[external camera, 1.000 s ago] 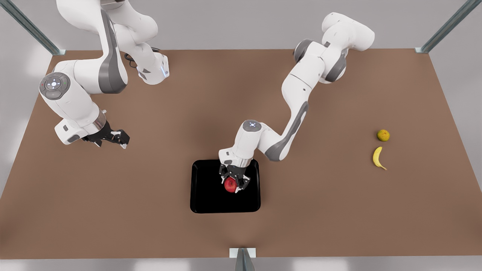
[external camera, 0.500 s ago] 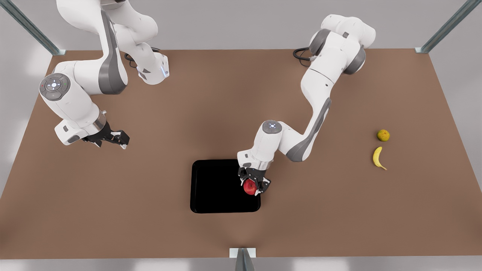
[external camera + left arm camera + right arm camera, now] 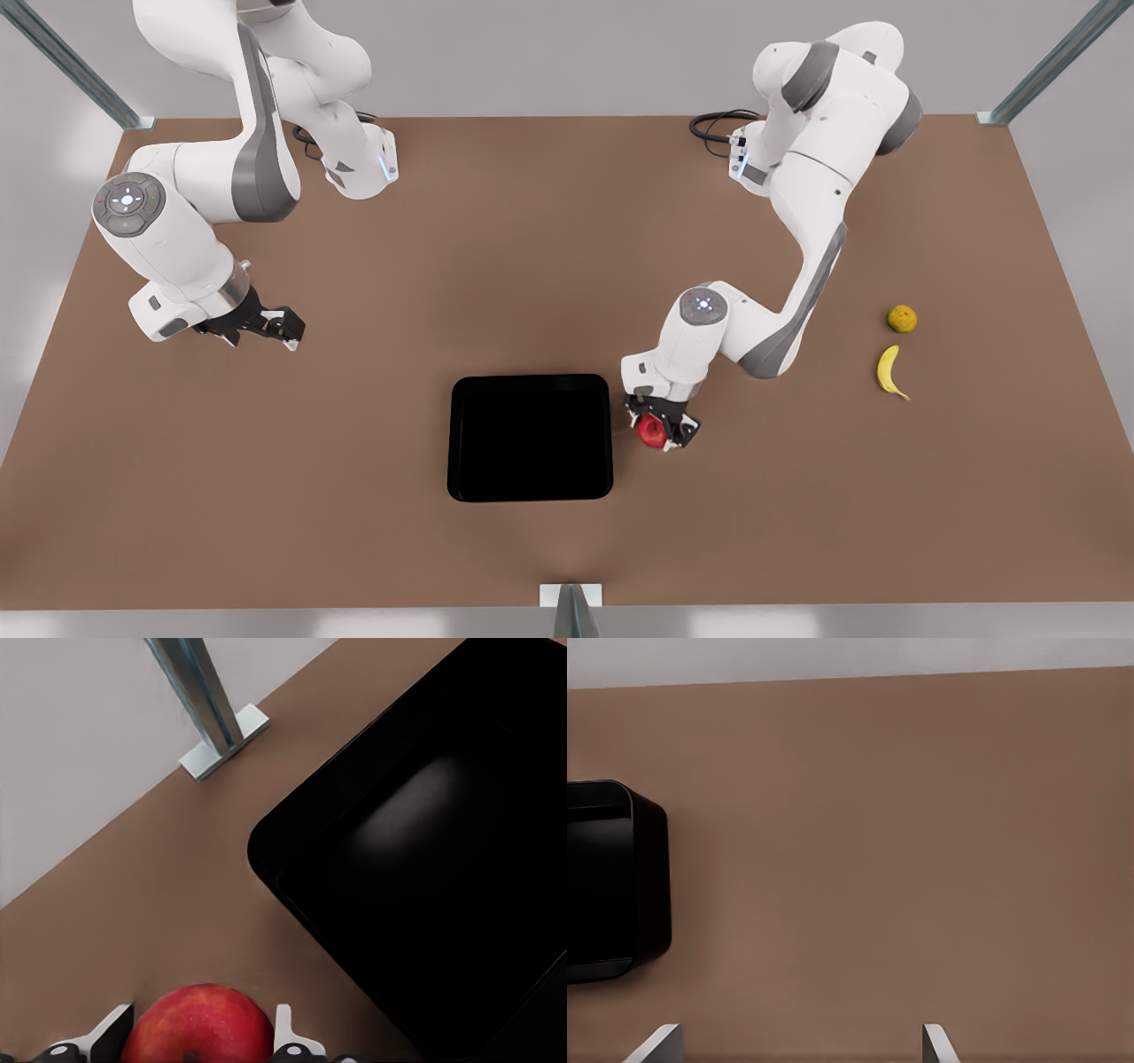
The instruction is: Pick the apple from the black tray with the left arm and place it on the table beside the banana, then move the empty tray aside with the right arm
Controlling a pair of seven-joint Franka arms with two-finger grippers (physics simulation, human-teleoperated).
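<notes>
Two grippers: the left gripper (image 3: 662, 433) clamps the small red apple (image 3: 652, 431) just beyond the glossy black rectangular tray's (image 3: 530, 490) edge, over bare brown table (image 3: 780, 496); the right gripper (image 3: 270, 324) waits spread, well apart from the tray.

Soft, even light from overhead; faint shadows (a dull sheen on the black tray (image 3: 425, 815)).
</notes>
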